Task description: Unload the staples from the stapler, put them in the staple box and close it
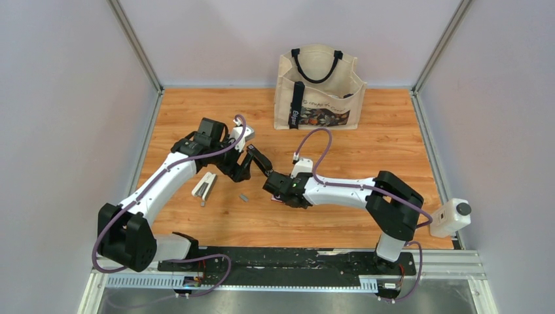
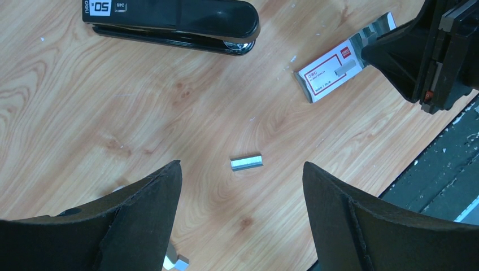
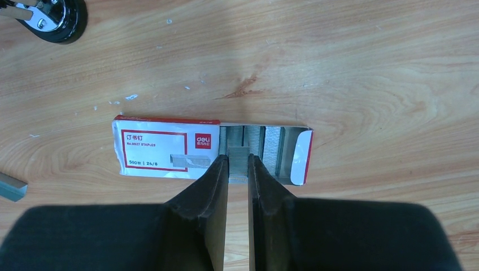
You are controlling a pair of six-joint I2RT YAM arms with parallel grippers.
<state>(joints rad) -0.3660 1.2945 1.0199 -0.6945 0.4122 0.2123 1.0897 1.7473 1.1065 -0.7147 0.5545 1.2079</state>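
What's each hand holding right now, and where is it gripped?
Right hand pinches a staple strip by its sides, over the staple box. Left hand holds nothing.

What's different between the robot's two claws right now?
The left gripper stands wide open; the right gripper is pinched shut on a short staple strip. The left gripper hovers over loose staples lying on the table; the right gripper is at the open end of the staple box. Both are black and point downward.
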